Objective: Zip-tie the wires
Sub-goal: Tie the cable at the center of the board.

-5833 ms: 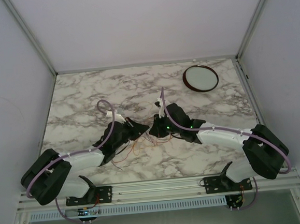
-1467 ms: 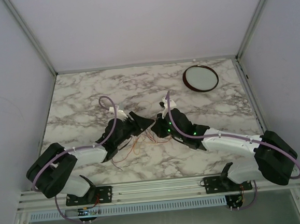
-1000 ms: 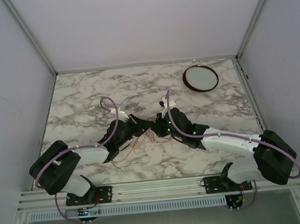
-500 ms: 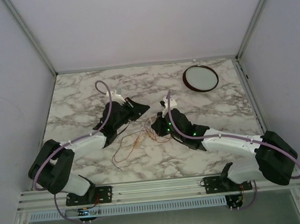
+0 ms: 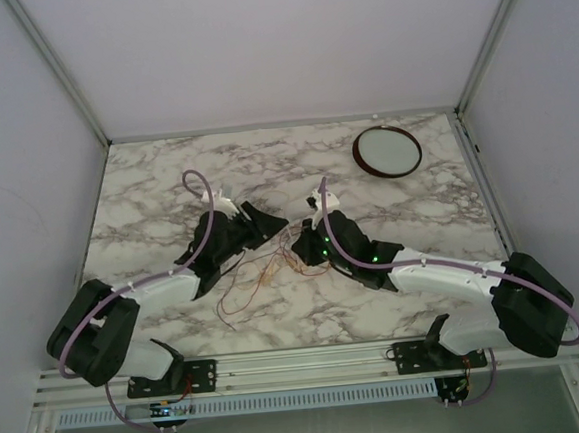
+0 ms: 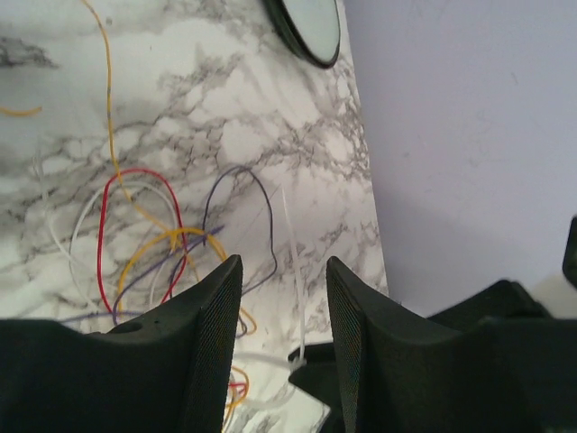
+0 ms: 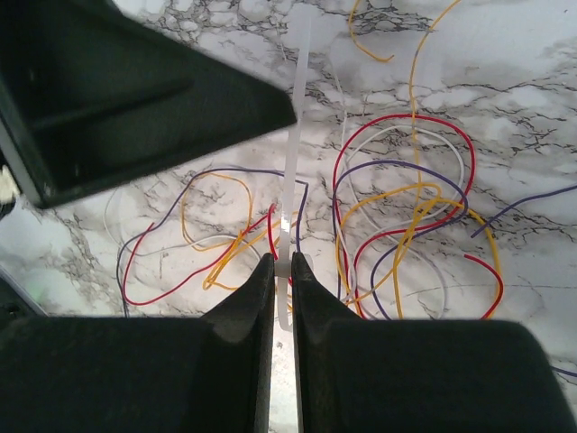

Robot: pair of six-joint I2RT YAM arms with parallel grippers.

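The right gripper (image 7: 281, 267) is pinching a thin white plastic zip tie (image 7: 293, 153) among the hair-fine red, orange, yellow and purple wires (image 7: 397, 212), which are lying loose on the marble table (image 5: 157, 187) between the arms. The left gripper (image 6: 284, 271) is hovering with parted, empty jaws; cinching seems in hand, and the next move is likely calling for it to catch the tie's tail.

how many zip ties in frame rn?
1. A white zip tie, pinched in the right gripper, strap reaching out over the wires, just ahead of the open left gripper. Others could be hidden under the arms.
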